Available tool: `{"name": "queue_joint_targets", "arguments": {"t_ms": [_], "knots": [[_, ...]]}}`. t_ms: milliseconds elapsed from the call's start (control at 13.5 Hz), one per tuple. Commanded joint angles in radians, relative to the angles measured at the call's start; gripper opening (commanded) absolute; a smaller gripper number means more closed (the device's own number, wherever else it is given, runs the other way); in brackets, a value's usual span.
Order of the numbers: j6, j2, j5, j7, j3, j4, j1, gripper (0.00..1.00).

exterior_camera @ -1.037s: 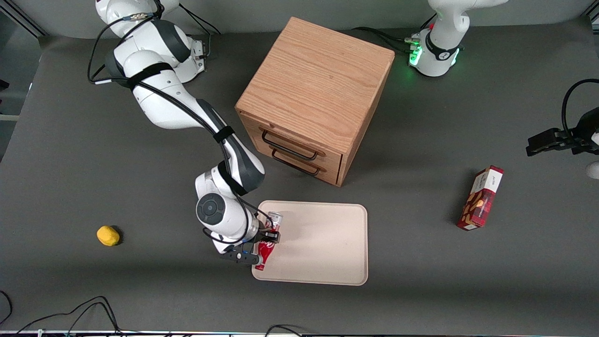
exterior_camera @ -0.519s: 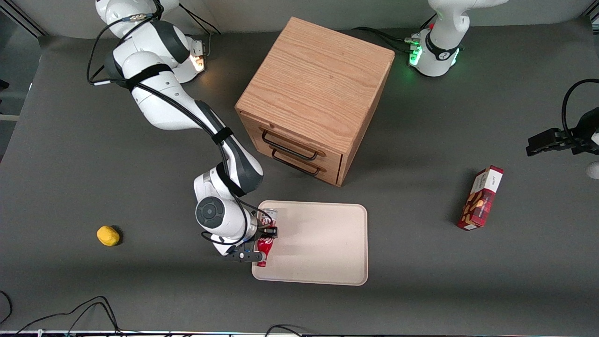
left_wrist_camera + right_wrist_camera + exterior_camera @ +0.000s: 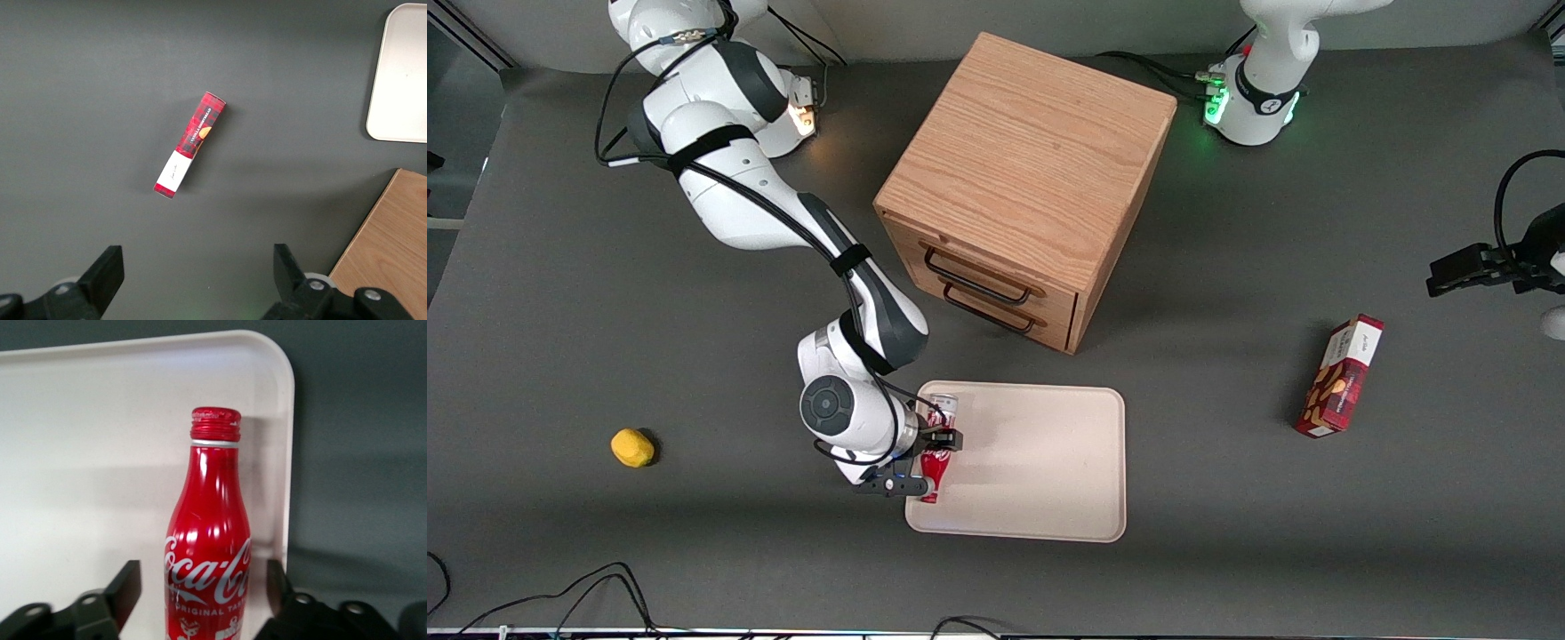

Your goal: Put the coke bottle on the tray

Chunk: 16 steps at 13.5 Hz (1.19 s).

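Front view: the gripper (image 3: pixel 927 460) sits over the tray (image 3: pixel 1040 462) edge toward the working arm's end, at 7 o'clock from the cabinet (image 3: pixel 1024 182); the coke bottle (image 3: pixel 935 453) lies on the tray between its fingers. Right wrist view: the fingers (image 3: pixel 125 588) stand wide apart, flanking the bottle, cap (image 3: pixel 215 424) at 12 o'clock.

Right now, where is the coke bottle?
The coke bottle lies on the tray, along the rim at the working arm's end, between the fingers of the open gripper; the wooden cabinet stands farther from the front camera.
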Motion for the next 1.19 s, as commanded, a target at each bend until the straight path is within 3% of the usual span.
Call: {"name": "queue_joint_targets", "arguments": {"t_ms": [0,444,741,815,889,963,1111], "knots": [[0.0,0.017,0.018,-0.021,0.015,0.036,-0.012,1.0],[-0.025,-0.012,0.02,-0.012,0.015,0.036,-0.02,1.0],[-0.184,-0.154,0.02,0.013,0.017,-0.013,-0.076,1.0],[-0.207,-0.226,0.018,0.048,0.017,-0.08,-0.096,1.0],[-0.276,-0.561,-0.001,0.057,0.003,-0.411,-0.172,1.0],[-0.384,-0.784,-0.047,0.054,0.003,-0.572,-0.276,1.0],[-0.385,-0.785,-0.048,0.054,0.003,-0.573,-0.277,1.0]]}}
